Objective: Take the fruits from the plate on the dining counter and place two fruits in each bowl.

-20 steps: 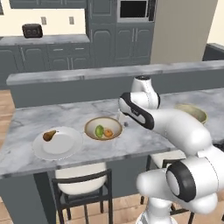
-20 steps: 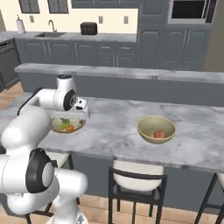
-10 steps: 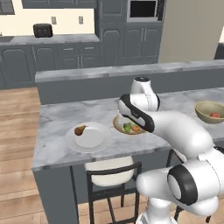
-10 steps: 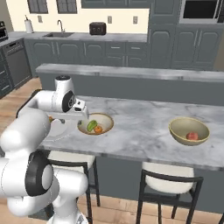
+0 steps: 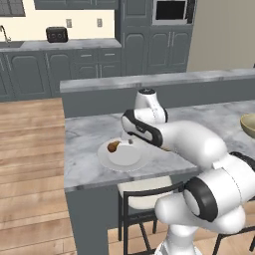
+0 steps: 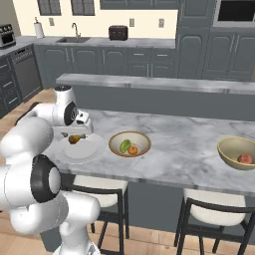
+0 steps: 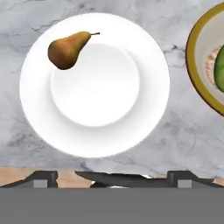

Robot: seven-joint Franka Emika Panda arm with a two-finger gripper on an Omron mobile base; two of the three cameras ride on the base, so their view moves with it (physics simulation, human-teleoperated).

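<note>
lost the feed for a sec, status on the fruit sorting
Claw open, empty, above the plate. Pear alone on plate. Near bowl has two fruits, far bowl one. Nothing in the way.

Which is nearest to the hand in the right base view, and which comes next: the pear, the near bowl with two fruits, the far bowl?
1. Pear, on the plate, right beside the open hand.
2. Bowl with green and orange fruit, mid-counter.
3. Bowl with the red fruit, far right.
</note>
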